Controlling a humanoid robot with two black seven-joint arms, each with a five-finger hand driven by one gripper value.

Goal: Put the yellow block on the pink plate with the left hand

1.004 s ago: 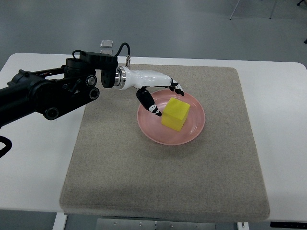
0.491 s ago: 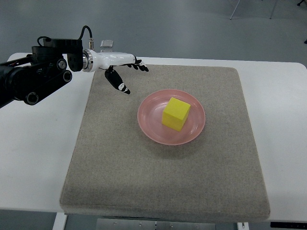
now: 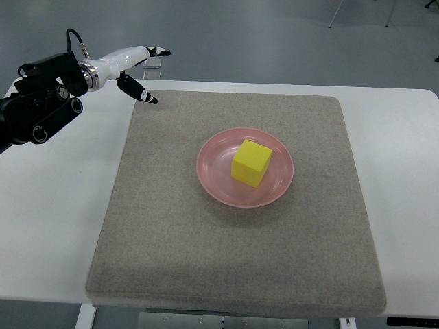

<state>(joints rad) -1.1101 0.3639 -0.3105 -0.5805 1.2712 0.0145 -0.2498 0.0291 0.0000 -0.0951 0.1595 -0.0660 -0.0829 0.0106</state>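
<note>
The yellow block (image 3: pixel 251 163) rests inside the pink plate (image 3: pixel 212 181) near the middle of the mat. My left hand (image 3: pixel 145 70) hovers far up and to the left of the plate, over the mat's back-left corner. Its white fingers are spread and hold nothing. The black left arm (image 3: pixel 38 110) enters from the left edge. No right arm shows.
A grey felt mat (image 3: pixel 171 253) covers most of the white table (image 3: pixel 48 226). A small clear object (image 3: pixel 153 62) sits at the table's back edge behind the hand.
My left hand has drawn back from the plate toward the upper left, leaving the block resting on the plate. The block and plate have not moved.
</note>
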